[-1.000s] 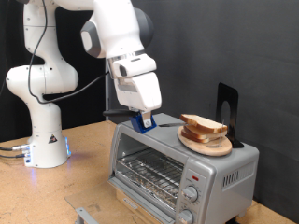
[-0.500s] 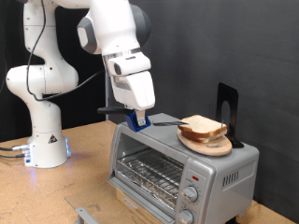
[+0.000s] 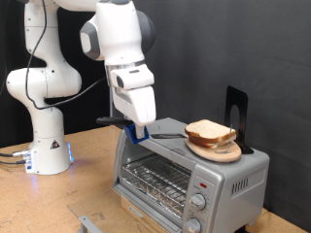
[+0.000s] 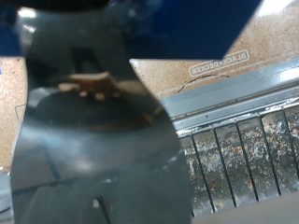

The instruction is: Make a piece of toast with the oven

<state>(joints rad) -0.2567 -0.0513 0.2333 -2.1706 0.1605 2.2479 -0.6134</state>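
While clamped on the handle of a dark flat spatula (image 3: 167,132), the gripper (image 3: 137,130) with blue fingers (image 3: 142,132) hangs just above the oven (image 3: 185,170), at the top edge on the exterior view's left. Spatula: thin, smooth, glossy blade, lying nearly level over the oven's top, its tip close to the plate; in the wrist view the blade (image 4: 93,131) fills most of the frame.

Oven: small silver metal box, glass door, wire rack inside, round knobs (image 3: 200,202) at the front on the exterior view's right. Lettering "BLACK+DECKER" (image 4: 218,63) reads on the glass door in the wrist view.

Round wooden plate (image 3: 216,150): sits on the oven's top, toward the exterior view's right, near that edge. Piece of toast (image 3: 210,131): pale bread, tan crust, roughly square, stacked on the plate with a second slice; apart from the spatula tip.

Little open room: the blade reaches over the oven top between gripper and plate. Black upright stand (image 3: 236,118) behind the plate. Brown speckled table (image 3: 92,184) carries the oven.
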